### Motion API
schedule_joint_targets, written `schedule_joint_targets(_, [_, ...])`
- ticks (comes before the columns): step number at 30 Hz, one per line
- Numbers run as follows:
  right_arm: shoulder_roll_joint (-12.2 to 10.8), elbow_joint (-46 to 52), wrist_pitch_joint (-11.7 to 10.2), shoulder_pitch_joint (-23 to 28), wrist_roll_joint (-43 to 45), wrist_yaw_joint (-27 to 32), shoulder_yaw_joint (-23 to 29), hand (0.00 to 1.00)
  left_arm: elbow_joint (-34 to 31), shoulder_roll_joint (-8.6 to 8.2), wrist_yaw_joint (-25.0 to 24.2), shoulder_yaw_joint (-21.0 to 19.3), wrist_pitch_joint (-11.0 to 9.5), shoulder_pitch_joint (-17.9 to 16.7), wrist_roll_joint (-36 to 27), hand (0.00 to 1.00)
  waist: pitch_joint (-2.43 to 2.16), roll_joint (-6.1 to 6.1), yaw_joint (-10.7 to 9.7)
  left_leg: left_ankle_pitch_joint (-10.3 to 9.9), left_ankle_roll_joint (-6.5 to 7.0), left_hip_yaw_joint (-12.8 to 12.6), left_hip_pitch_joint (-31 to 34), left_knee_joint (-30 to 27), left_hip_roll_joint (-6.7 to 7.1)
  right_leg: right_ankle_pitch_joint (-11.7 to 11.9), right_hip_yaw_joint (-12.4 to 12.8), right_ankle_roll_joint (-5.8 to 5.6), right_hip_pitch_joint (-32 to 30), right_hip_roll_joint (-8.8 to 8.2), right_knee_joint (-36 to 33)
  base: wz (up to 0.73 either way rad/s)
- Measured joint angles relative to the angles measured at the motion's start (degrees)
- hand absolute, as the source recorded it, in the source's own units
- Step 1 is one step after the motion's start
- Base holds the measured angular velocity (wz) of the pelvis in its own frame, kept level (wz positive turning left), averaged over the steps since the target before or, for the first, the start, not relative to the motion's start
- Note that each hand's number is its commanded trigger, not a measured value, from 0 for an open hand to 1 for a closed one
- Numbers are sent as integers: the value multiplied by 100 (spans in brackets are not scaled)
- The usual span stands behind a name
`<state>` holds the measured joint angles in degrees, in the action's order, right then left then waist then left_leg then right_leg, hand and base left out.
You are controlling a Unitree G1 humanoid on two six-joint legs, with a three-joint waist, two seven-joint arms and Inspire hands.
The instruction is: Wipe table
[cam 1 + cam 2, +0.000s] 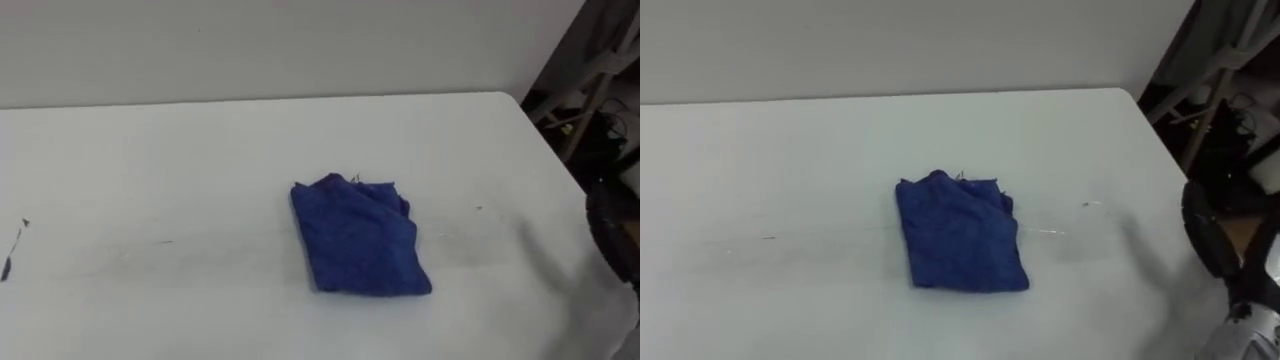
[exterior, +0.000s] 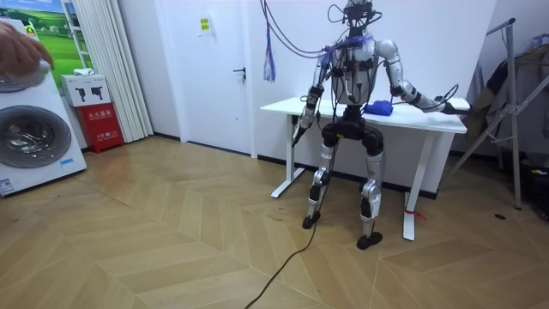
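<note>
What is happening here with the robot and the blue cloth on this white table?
The robot stands at the white table, facing it. A folded blue cloth lies flat near the table's middle, and no hand touches it. The right hand reaches out over the table's right end, and the left hand hangs low by the table's left end. The cloth is not yet picked up. A small dark mark sits near the table's left side.

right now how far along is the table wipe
Looks barely begun. Done: nothing visible; the blue cloth lies folded on the table, untouched. In hand: the right hand reaches over its right end; the left hand hangs low. Left: gripping the cloth, wiping the dark mark at the left edge.
</note>
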<state>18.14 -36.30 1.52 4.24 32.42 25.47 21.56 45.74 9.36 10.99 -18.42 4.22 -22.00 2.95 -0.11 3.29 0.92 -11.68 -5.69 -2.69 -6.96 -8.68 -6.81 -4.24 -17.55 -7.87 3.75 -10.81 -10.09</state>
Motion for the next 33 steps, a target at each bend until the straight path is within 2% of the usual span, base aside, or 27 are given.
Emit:
schedule_joint_targets(3, [45,-366,-21,58,-493,21,239,0,-35,25,-51,-114,1,-37,53,0,-4,17,-78,-1,2,-2,-6,2,0,-4,3,-7,1,0,-1,0])
schedule_joint_targets(7, [87,-963,74,206,-1180,4,386,0,-38,36,-53,-168,1,-27,40,0,-13,68,-111,-19,4,-29,4,-3,-2,-8,20,-12,-23,0,-12,-3])
schedule_joint_targets(9, [98,-1430,110,297,-1468,-2,538,0,-31,36,-62,-205,1,-32,30,0,-40,84,-126,-27,6,-61,5,-3,-5,-8,23,-12,-57,0,-41,-7])
schedule_joint_targets(12, [108,-1936,122,368,-1710,-16,675,0,84,42,-68,-227,2,-44,-5,0,-51,87,-219,-42,9,-105,-5,-17,-15,-8,26,-11,-78,0,-68,-8])
schedule_joint_targets(14, [129,-2123,209,412,-1766,-69,679,0,122,40,-103,-224,15,-71,-5,0,-49,89,-285,-61,8,-121,-11,-41,-17,-8,36,-11,-79,0,-77,-5])
schedule_joint_targets(16, [246,-2619,236,417,-2101,-143,688,0,119,42,-148,-277,37,-41,25,0,-48,90,-354,-99,9,-123,20,-99,-20,-8,46,-11,-79,0,-76,0])
schedule_joint_targets(20, [262,-3067,369,570,-2422,-413,715,0,130,43,-161,-386,42,-6,55,0,-54,99,-348,-102,7,-123,22,-98,-27,-8,50,-11,-82,5,-73,0])
schedule_joint_targets(23, [259,-3335,482,725,-2490,-624,711,0,212,42,-160,-393,48,-1,59,0,-56,70,-353,-110,7,-123,23,-99,-30,-8,48,-11,-83,6,-69,0])
schedule_joint_targets(24, [254,-3534,488,721,-2491,-676,680,0,318,42,-155,-391,47,23,69,0,-70,49,-352,-113,7,-123,22,-99,-32,-8,49,-11,-82,7,-69,0])
schedule_joint_targets(29, [-60,-3766,702,898,-2483,-1177,315,0,670,35,-155,-377,54,96,66,0,-91,13,-326,-115,6,-123,22,-104,-37,-8,28,-11,-75,9,-71,0])
schedule_joint_targets(31, [-275,-3798,813,1025,-2351,-1424,-98,0,845,29,-152,-360,55,118,204,0,-104,-7,-306,-124,7,-122,20,-130,-40,-8,27,-11,-64,9,-73,0])
schedule_joint_targets(33, [-429,-3906,831,1054,-2206,-1566,-297,0,913,25,-134,-333,55,165,282,0,-96,-24,-284,-144,9,-121,20,-169,-41,-7,30,-11,-43,8,-73,0])
